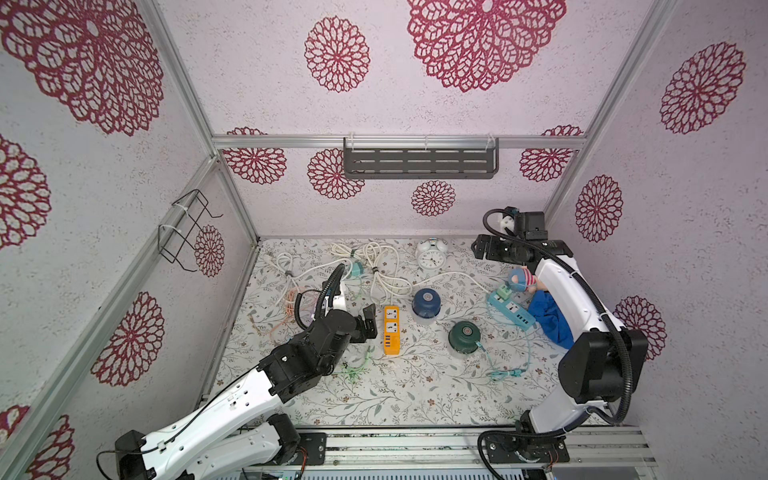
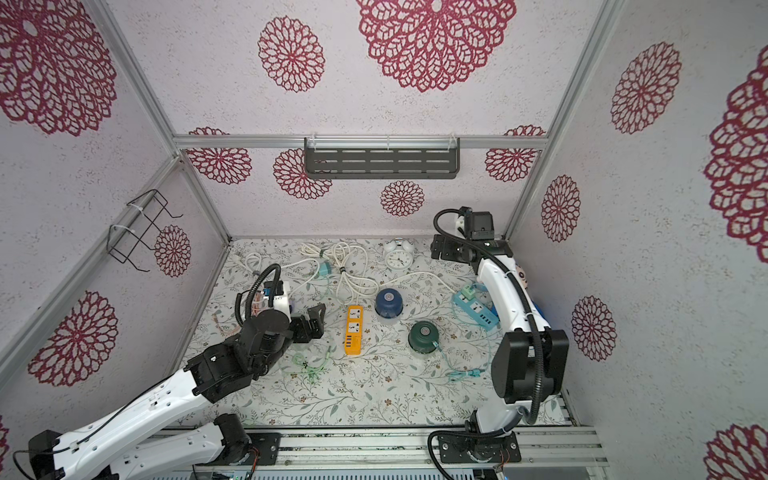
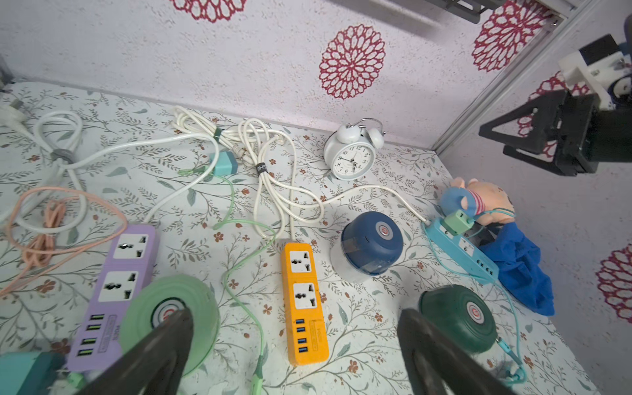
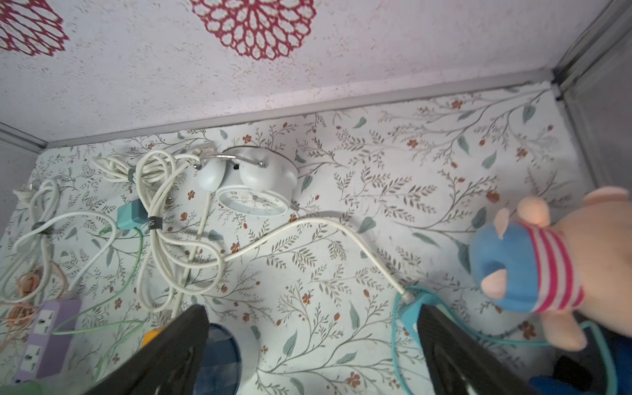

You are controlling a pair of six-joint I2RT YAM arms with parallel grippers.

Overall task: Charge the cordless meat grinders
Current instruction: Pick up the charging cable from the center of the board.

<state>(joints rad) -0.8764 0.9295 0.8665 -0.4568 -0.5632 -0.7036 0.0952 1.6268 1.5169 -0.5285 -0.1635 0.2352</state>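
Three cordless meat grinders stand on the floral table. The navy one (image 1: pixel 426 301) (image 2: pixel 388 301) (image 3: pixel 372 242) is mid-table. The dark green one (image 1: pixel 464 334) (image 2: pixel 424 336) (image 3: pixel 458 318) stands nearer the front, with a teal cable (image 3: pixel 513 307) at its side. The mint green one (image 3: pixel 167 307) shows only in the left wrist view, behind a fingertip. My left gripper (image 1: pixel 365 322) (image 2: pixel 313 320) (image 3: pixel 295 313) hangs open and empty above the orange power strip (image 1: pixel 391 330) (image 3: pixel 302 301). My right gripper (image 1: pixel 482 247) (image 2: pixel 436 247) (image 4: pixel 314 309) is open and empty near the back right corner.
A purple power strip (image 3: pixel 116 294) lies beside the mint grinder, and a blue power strip (image 1: pixel 511 313) (image 3: pixel 461 249) carries a green adapter. A white alarm clock (image 1: pixel 431 254), coiled white cords (image 1: pixel 382 266), a plush toy (image 1: pixel 521 280) and blue cloth (image 1: pixel 548 320) crowd the back and right.
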